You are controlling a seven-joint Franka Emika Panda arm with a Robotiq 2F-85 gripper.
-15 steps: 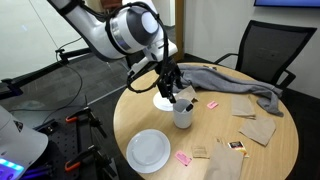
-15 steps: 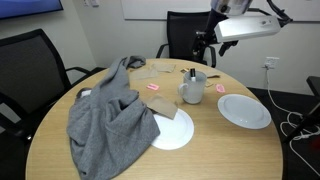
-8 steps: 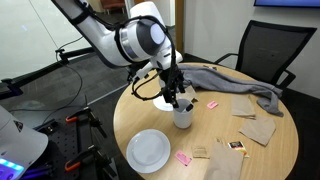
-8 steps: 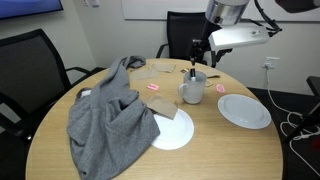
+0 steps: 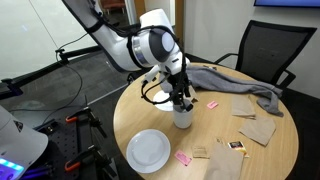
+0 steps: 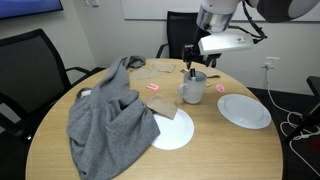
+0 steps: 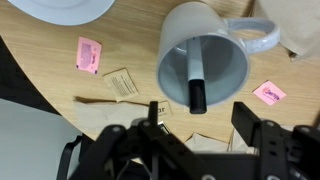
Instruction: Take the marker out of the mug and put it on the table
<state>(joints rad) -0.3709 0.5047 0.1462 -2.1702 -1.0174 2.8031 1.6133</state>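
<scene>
The grey-white mug (image 7: 203,58) stands on the round tan table (image 7: 40,75) and holds the dark marker (image 7: 196,82), which leans inside it. The mug also shows in both exterior views (image 5: 183,116) (image 6: 193,90), with the marker tip (image 6: 192,72) sticking up above the rim. My gripper (image 7: 203,128) is open and empty, its two fingers spread just above the mug, straddling the marker's top end. In an exterior view the gripper (image 5: 182,98) hangs right over the mug.
A white plate (image 5: 148,150) lies near the table edge, another (image 6: 172,129) partly under a grey cloth (image 6: 108,110). Pink packets (image 7: 90,54) (image 7: 270,93), brown napkins (image 5: 258,128) and small cards (image 7: 123,84) lie around the mug. Office chairs (image 5: 262,55) stand round the table.
The arm has moved slightly sideways and lowered a little, bringing the open gripper above the mug closer to it. The mug and marker have not moved.
</scene>
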